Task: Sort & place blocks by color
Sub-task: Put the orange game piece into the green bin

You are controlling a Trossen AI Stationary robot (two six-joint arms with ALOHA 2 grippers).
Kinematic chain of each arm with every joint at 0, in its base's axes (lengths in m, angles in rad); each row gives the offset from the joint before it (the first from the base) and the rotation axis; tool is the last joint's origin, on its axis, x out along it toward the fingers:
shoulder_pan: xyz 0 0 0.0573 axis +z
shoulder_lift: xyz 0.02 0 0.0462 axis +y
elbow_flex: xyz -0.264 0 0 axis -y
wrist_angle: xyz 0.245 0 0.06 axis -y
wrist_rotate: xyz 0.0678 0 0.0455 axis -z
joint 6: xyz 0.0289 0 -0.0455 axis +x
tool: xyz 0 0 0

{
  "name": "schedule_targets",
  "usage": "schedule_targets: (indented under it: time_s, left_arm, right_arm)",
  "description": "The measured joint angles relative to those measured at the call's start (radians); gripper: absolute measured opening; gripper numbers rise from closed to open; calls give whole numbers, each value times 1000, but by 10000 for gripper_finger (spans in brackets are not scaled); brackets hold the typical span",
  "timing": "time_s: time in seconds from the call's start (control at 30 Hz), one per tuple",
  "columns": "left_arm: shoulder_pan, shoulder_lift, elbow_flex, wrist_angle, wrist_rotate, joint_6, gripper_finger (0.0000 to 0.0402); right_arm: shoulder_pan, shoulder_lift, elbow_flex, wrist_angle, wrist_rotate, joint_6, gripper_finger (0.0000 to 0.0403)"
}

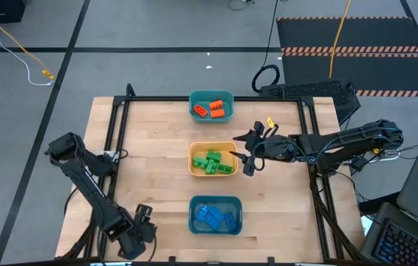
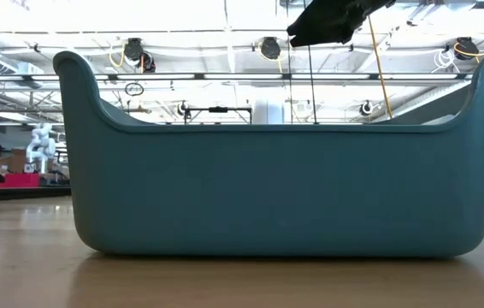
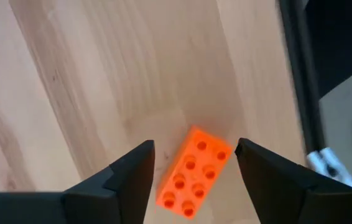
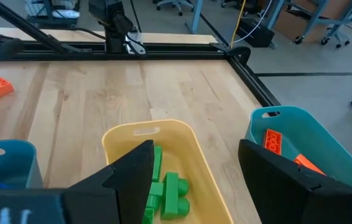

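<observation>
Left gripper: spread, one finger each side of a lone orange block lying flat on the worktop at its near left corner; nothing pinched.
Grip advice: come down square over the block's long sides, then close evenly so it doesn't twist away.
Near bin: teal, blue blocks.
Middle bin: yellow, green blocks; right gripper hovers over it, spread, empty.
Far bin: teal, orange blocks; likely destination, far across.

Three bins stood in a row down the tabletop middle; bare wood lay open either side; a frame rail edged it.
</observation>
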Motion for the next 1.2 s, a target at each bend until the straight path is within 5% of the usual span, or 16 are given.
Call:
schedule_targets:
  time_s: [0.63,1.2]
  left_arm:
    - [-59,35,-30,-47,4,-15,293]
    - [-87,35,-152,102,3,9,273]
  right_arm:
    - [0,0,0,0,0,0,228]
    - [0,0,0,0,0,0,228]
